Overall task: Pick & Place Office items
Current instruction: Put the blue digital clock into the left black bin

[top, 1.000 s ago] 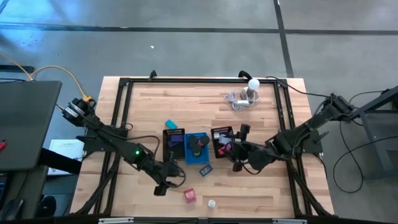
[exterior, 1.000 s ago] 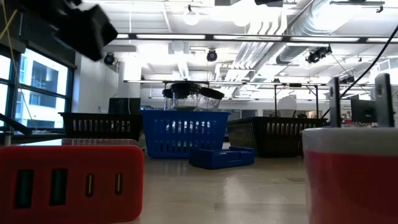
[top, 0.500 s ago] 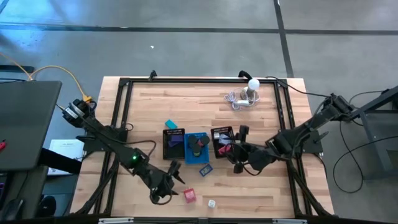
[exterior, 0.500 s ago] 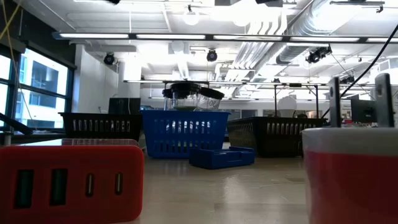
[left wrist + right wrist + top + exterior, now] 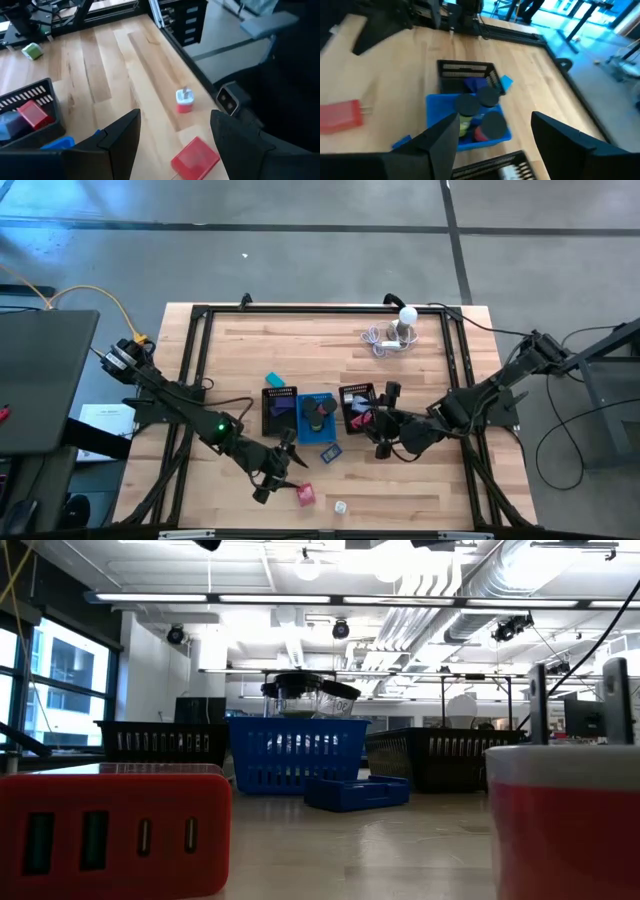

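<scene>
Left tool parted and empty, hovering just beside the red block at the bench's near edge, a small red-and-white plug close by; farther in, right tool likewise parted, empty, beside the blue tray holding jars with black lids; black mesh trays flank it.
</scene>
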Controlling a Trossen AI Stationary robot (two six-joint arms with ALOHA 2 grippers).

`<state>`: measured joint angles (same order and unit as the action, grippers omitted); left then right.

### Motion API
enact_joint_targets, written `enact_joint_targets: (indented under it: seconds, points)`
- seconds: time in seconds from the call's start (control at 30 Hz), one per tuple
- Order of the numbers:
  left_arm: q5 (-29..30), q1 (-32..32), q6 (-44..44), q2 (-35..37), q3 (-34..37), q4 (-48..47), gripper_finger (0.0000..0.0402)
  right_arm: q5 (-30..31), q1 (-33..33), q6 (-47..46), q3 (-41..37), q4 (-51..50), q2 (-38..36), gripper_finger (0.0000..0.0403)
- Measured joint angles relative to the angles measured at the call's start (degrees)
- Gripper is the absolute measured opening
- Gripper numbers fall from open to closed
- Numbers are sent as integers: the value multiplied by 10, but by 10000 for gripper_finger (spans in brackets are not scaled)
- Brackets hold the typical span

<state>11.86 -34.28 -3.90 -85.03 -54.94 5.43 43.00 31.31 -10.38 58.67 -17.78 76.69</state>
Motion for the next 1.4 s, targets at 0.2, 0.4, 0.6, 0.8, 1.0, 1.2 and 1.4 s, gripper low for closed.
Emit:
enact_joint_targets:
  seconds: [0.2,0.4,0.6,0.8,1.0,1.2,1.4]
  points:
    - [-1,6,-29,0,-5,3,232,-38,18,-70,0,0,0,236]
    - [45,4,-5,-33,-5,16,231,-76,38,-135,0,2,0,236]
    - [76,-5,-33,-99,-5,76,231,-76,58,-190,0,16,0,236]
    - [80,-5,-91,-147,-5,140,231,-76,77,-201,0,47,0,236]
    - [134,-5,-102,-171,-5,170,231,-77,85,-200,0,80,0,236]
    - [216,-5,-111,-202,-5,167,231,-87,85,-200,0,93,0,236]
    - [216,-5,-154,-227,-5,184,231,-87,85,-200,0,95,0,236]
